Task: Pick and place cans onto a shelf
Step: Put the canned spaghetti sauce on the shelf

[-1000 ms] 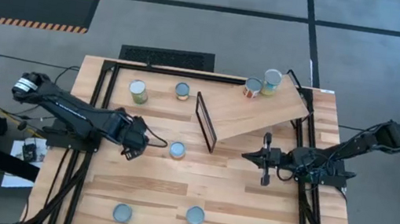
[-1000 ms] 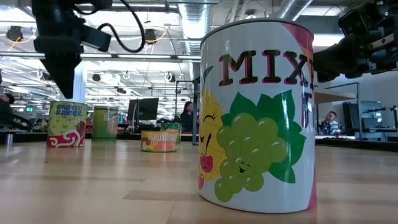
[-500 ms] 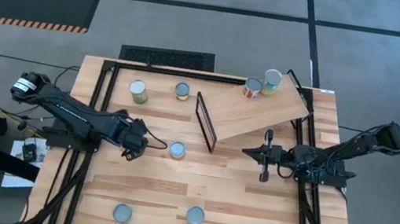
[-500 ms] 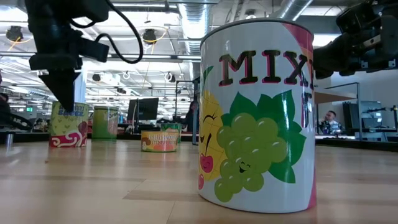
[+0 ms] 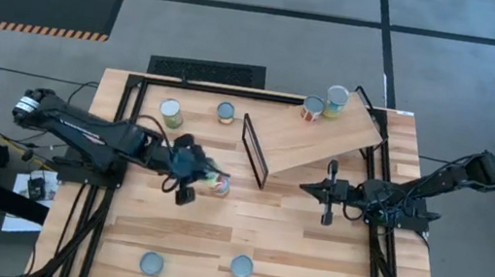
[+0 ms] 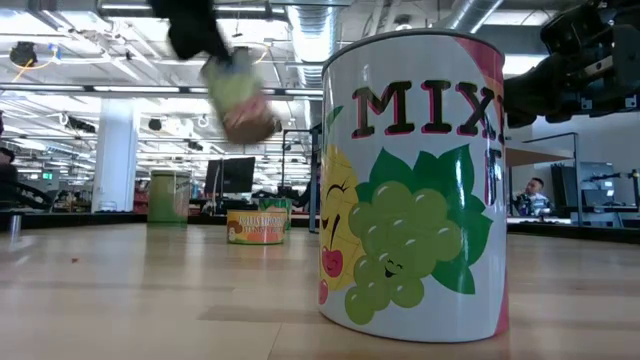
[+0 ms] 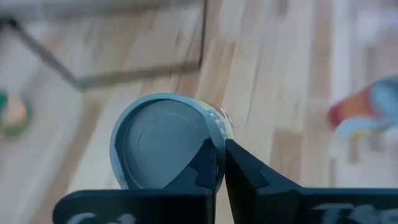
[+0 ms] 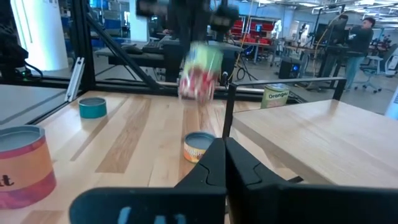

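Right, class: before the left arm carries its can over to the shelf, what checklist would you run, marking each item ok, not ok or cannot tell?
1. Held can off the table in the left gripper: ok.
2. Grip secure: the fingers pinch only the can's edge: cannot tell.
3. Bare board on the shelf: ok.
4. Two shelved cans stand at the far end, out of the way: ok.
5. Straight path: the black frame stands between can and board: not ok.
6. Right gripper shut, waiting beside the shelf: ok.

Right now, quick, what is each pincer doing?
Left pincer: shut on a can, lifted off the table.
Right pincer: shut, holding nothing.
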